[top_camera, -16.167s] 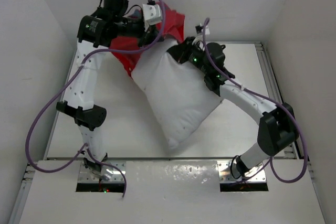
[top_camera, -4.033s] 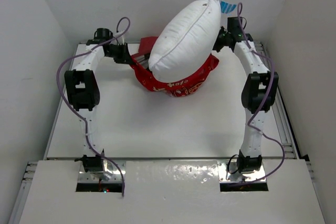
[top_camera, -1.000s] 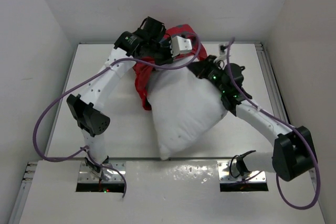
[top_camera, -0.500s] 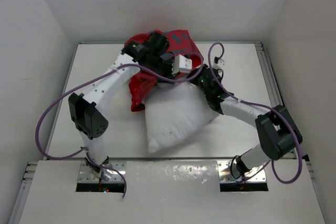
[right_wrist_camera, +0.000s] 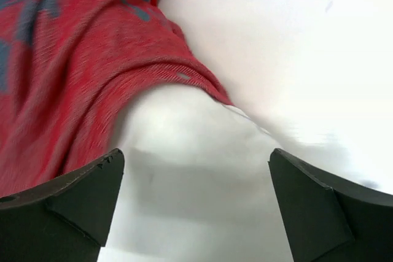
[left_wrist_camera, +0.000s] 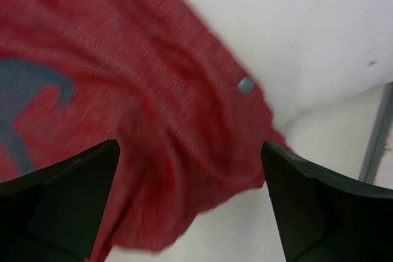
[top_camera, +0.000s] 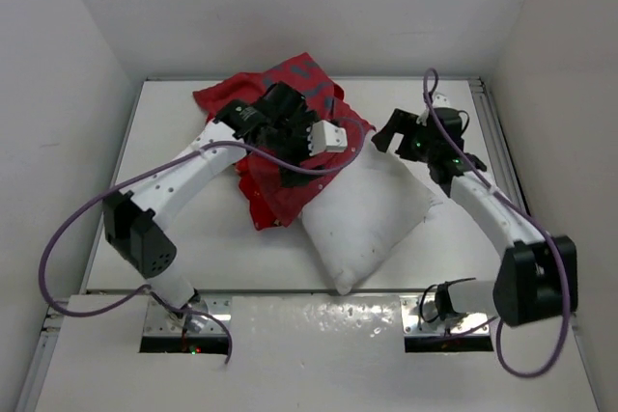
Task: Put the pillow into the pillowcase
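The white pillow lies slanted on the table, its near corner reaching the front edge. Its far end sits under the red pillowcase, which lies crumpled and spread toward the back left. My left gripper hovers over the pillowcase, open, with red cloth below and nothing between the fingers. My right gripper is at the pillow's far right corner, open and empty. Under it are the pillow and the pillowcase's hem.
White walls close in the table on the left, back and right. A metal rail runs along the table's right side. The arm bases stand at the near edge, and purple cables loop off both arms.
Both grippers have gone from shut to open and let go. Pillow and pillowcase have dropped and settled on the table. The right arm has drawn back to the right.
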You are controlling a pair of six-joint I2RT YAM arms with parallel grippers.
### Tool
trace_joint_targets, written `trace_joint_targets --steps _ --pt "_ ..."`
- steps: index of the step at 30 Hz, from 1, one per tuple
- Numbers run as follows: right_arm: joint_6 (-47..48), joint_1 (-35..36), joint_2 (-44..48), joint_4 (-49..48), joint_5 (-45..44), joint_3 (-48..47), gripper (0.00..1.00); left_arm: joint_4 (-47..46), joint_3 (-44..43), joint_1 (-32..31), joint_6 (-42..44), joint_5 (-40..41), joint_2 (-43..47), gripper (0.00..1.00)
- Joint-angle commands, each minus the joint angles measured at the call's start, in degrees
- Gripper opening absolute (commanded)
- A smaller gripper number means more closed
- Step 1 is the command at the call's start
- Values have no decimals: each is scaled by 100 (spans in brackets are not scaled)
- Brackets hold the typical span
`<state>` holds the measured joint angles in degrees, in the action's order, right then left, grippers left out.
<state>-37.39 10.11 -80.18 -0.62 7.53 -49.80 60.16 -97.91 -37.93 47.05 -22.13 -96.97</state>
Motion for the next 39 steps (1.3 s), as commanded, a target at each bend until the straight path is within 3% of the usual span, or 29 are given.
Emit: trace_joint_targets --steps 1,3,5,6,7,8,10,13,14,18,21,24,26,28,29,30,31,32,33,36,38,39 --pt "1433 35 985 1036 -330 -302 99 -293 384 268 -257 1181 713 100" --pt "1532 44 1338 1520 -331 -425 99 -400 666 558 -92 1447 1126 100" --pt "1585 44 1505 1889 -121 -487 97 -426 1289 454 128 2052 1548 100" --pt "1585 105 1645 2012 54 -504 44 -670 1562 358 155 2168 1706 100" --pt "1568 149 1707 2283 230 -487 4 -768 2112 209 95 2665 1882 100" --pt "1472 228 1742 2399 223 -443 0 -865 2335 190 -2 2705 2118 100" --pt "1348 579 1804 2679 30 -207 4 -1040 2932 198 -99 2705 2356 100" --pt "1470 1167 1831 2935 -365 136 60 -1383 3504 181 -143 2644 2525 100" --pt "1488 1317 1839 2954 -505 224 97 -1480 3602 137 -213 2687 2560 100" --pt "1322 2249 1901 2682 -1068 664 99 -2050 3823 31 -740 2416 2359 100" --pt "1103 2705 1665 2454 -1420 849 99 -2664 3849 365 -1275 1573 2139 100" --pt "831 2917 1182 1876 -1518 1060 99 -3228 4041 602 -1558 677 1989 100" --pt "672 2988 909 1514 -1430 1156 99 -3562 4296 568 -1436 587 1954 100" --pt "400 2979 820 832 -1168 1367 93 -3915 4657 524 -1252 692 1753 99" --pt "338 2971 733 592 -1070 1429 86 -3942 4710 515 -1155 762 1612 93" --pt "242 2953 689 259 -895 1490 68 -3864 4737 593 -1093 928 1332 64" --pt "197 2936 645 125 -780 1482 52 -3811 4737 672 -1066 965 1225 46" --pt "179 2909 592 -94 -623 1508 35 -3645 4711 769 -1005 948 1146 16" --pt "179 2918 504 -574 -404 1587 2 -3556 4667 953 -978 886 1102 6" --pt "127 3014 249 -1483 475 1606 0 -3179 4588 1121 -891 614 1530 0" --pt "-84 3111 222 -1968 863 1570 0 -2818 4439 876 -636 762 2066 0" --pt "-198 3137 292 -2742 899 1622 0 -2678 4377 736 -531 832 2251 0"
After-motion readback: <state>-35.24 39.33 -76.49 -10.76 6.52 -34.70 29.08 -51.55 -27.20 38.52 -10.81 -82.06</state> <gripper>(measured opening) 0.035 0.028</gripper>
